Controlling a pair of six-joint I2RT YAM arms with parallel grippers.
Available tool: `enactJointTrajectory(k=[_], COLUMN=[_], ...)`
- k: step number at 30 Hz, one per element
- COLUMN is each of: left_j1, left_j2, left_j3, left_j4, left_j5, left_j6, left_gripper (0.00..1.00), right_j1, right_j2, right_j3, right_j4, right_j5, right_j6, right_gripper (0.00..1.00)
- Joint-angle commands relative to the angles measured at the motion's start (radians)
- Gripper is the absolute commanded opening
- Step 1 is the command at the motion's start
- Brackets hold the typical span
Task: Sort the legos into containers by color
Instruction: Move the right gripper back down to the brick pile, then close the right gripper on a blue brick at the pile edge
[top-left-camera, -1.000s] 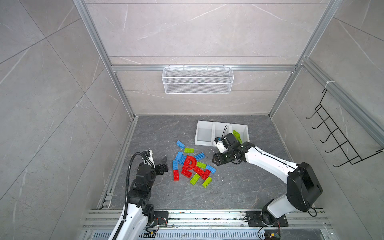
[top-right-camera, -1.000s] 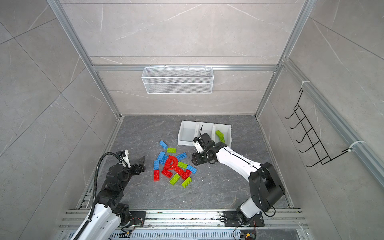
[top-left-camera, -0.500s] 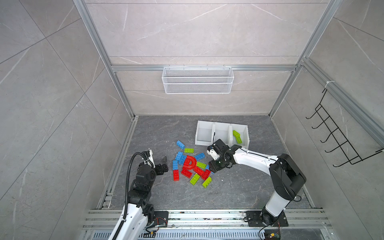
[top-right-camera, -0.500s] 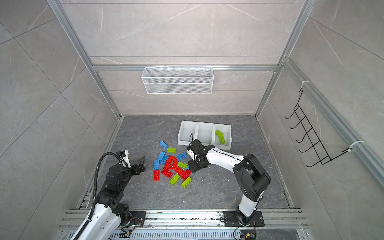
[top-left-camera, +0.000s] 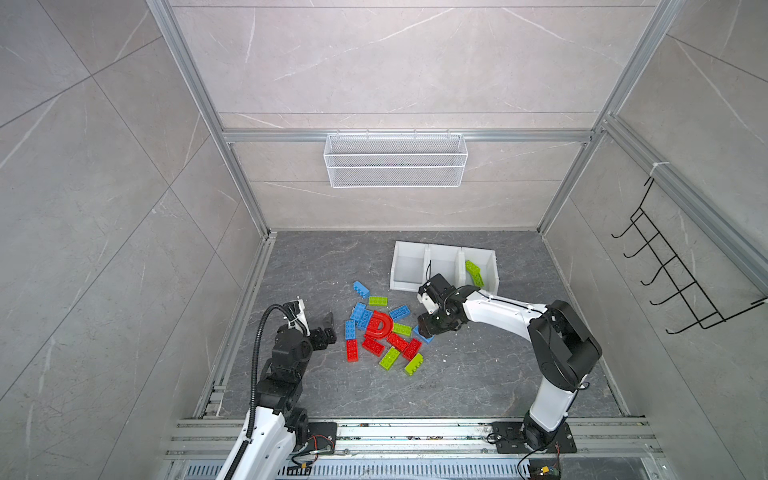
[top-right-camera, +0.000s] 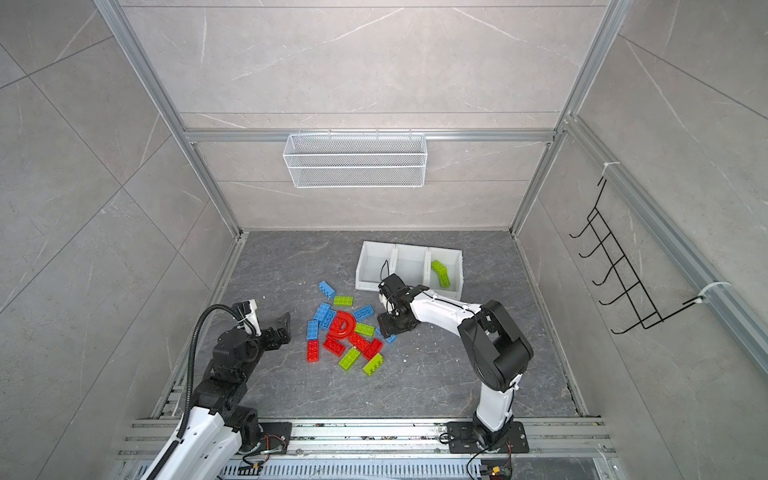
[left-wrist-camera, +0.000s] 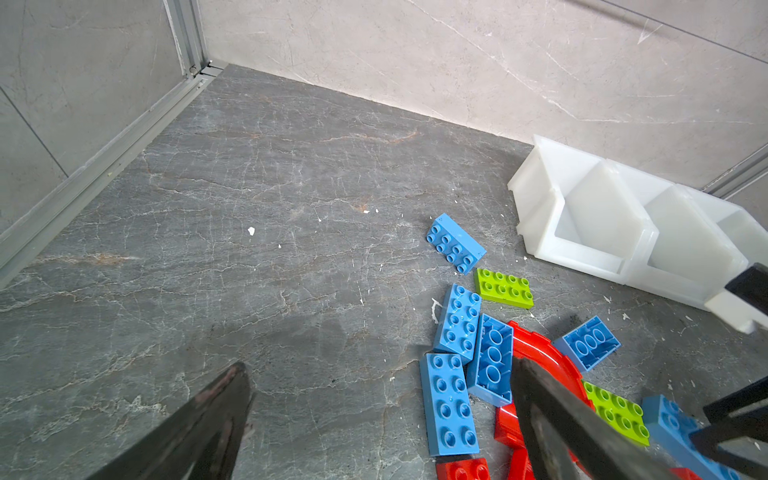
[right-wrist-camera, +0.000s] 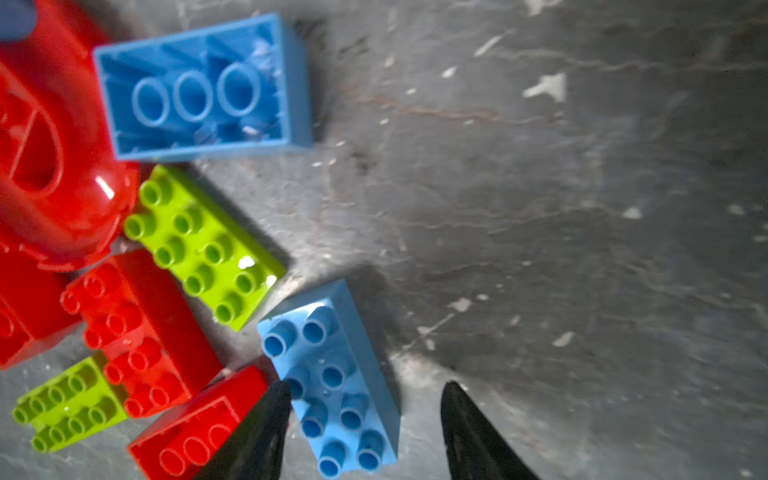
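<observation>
Right tool (right-wrist-camera: 368, 390) is hanging half-open over a blue brick (right-wrist-camera: 332, 386) at the edge of the lego pile (top-left-camera: 380, 330) on the bench (top-left-camera: 478, 374), gripping nothing yet. One finger (right-wrist-camera: 266, 432) is sitting on the seam with a red brick (right-wrist-camera: 199, 432), so I'm guessing it's risking a skewed pinch or dragging the red one along. Only the right wrist view is showing that. Both top views are showing the containers (top-left-camera: 409, 286) instead, lime bricks (top-left-camera: 473, 272) in the end one. Left tool (top-left-camera: 329, 330) is gaping wide, empty.

Two overhead cameras are looking down, sharing the whole worktop (top-left-camera: 478, 386); only the right wrist camera is looking closely at the same bricks (right-wrist-camera: 199, 87).
</observation>
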Motion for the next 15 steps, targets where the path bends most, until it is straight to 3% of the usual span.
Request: enactJointTrajectory(k=[1, 7, 15], left_j1=[0.000, 0.000, 0.000], left_j2=[-0.004, 0.018, 0.006], left_j3=[0.005, 0.013, 0.011], left_j4=[0.013, 0.016, 0.013], left_j5=[-0.016, -0.013, -0.019], left_j6=[-0.011, -0.008, -0.011], left_gripper=[1.00, 1.00, 0.99], right_j1=[-0.043, -0.048, -0.039], right_j2=[-0.060, -0.134, -0.074], right_j3=[-0.037, -0.051, 0.019], right_j4=[-0.003, -0.024, -0.099], right_j5=[0.045, 0.031, 0.052], right_j6=[0.049, -0.030, -0.133], right_gripper=[0.61, 0.63, 0.64])
